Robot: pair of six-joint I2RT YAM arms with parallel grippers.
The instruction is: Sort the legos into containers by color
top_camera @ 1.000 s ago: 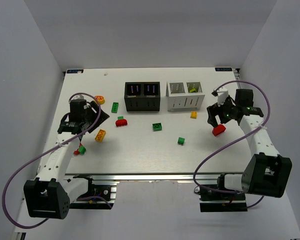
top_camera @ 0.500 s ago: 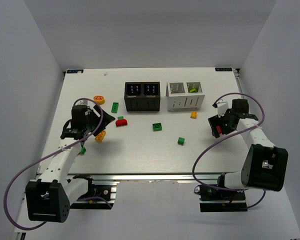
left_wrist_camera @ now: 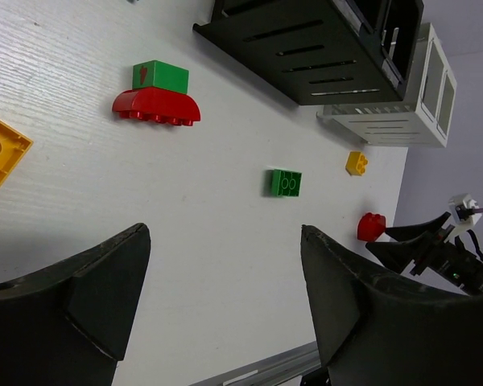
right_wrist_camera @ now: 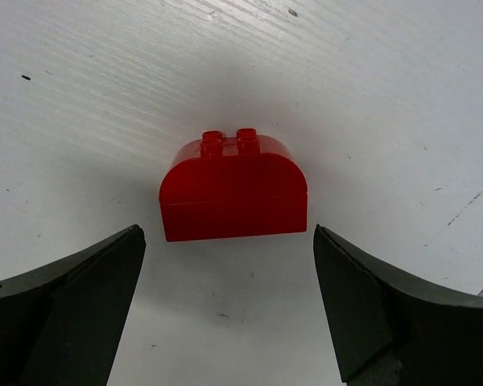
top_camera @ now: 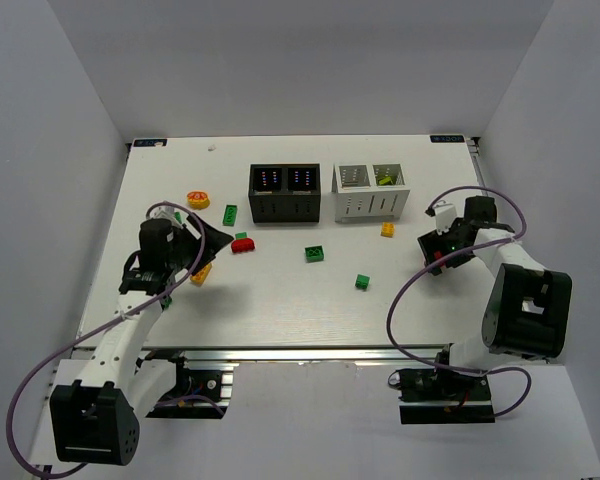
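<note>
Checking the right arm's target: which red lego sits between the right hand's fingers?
The lone rounded red brick, untouched inside the open right hand; the red arch mid-left touches a green brick.

Red brick (right_wrist_camera: 233, 189): smooth glossy plastic is seen. Table (right_wrist_camera: 346, 72): white, matt, fine grain lines are noted. Fingers (right_wrist_camera: 56, 314): matt black plastic. Black box (left_wrist_camera: 306, 48): plastic, dull sheen is seen on slats.

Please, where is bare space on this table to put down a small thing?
Bare: the strip behind the black container and the white container, up to the far edge of the table; the near strip in front of the right-hand green brick. Crowded: the left side, around the red brick, yellow brick and orange round piece.
</note>
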